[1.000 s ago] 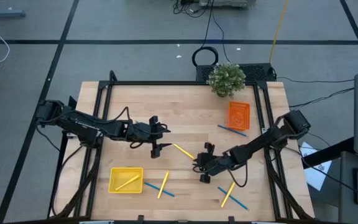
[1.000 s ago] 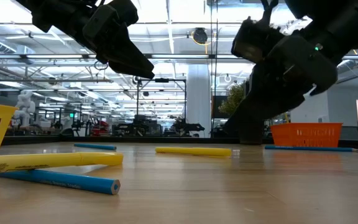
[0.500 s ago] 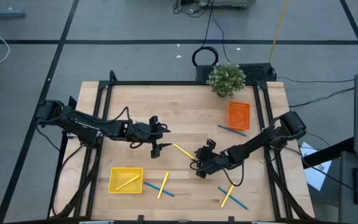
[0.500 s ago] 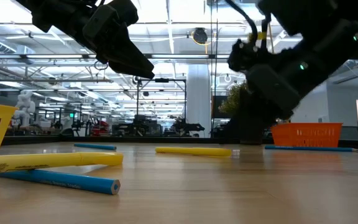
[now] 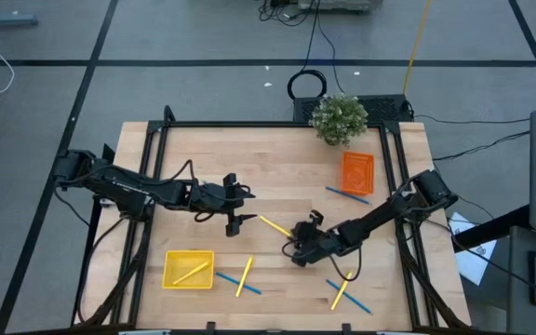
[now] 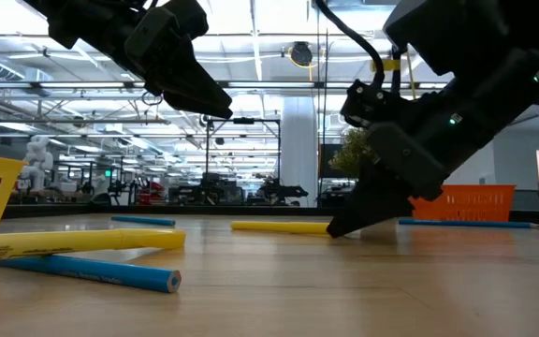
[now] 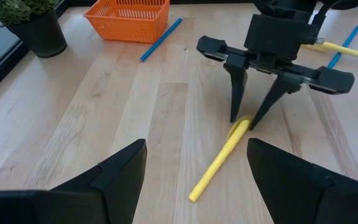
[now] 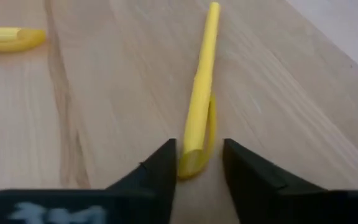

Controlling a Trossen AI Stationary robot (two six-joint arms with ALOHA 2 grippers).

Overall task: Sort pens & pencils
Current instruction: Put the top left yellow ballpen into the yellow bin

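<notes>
So compared to a second ago, the right gripper (image 5: pixel 295 247) has slid toward the middle of the high view and dropped from hanging in the air down to the table (image 5: pixel 287 163), landing on the near end of the yellow stick (image 5: pixel 274 225) at centre frame. In the low view its fingertips (image 6: pixel 344 227) now sit right at the wood, where before they were clearly up off it. The right wrist view shows the two fingers straddling the stick's end (image 8: pixel 191 158), narrowly apart and close on either side, but the stick still lies flat on the table, so not lifted. The left gripper (image 5: pixel 240 207) hasn't budged: it hovers left of centre with its fingers spread wide and nothing in them. Everything else looks unmoved: one yellow stick in the yellow tray (image 5: pixel 171 261) at lower left, a yellow and blue pair (image 5: pixel 245 277) crossed just right of that tray, another crossed pair (image 5: pixel 344 290) at lower right, and a blue stick (image 5: pixel 346 194) touching the orange tray (image 5: pixel 357 171) at upper right.
</notes>
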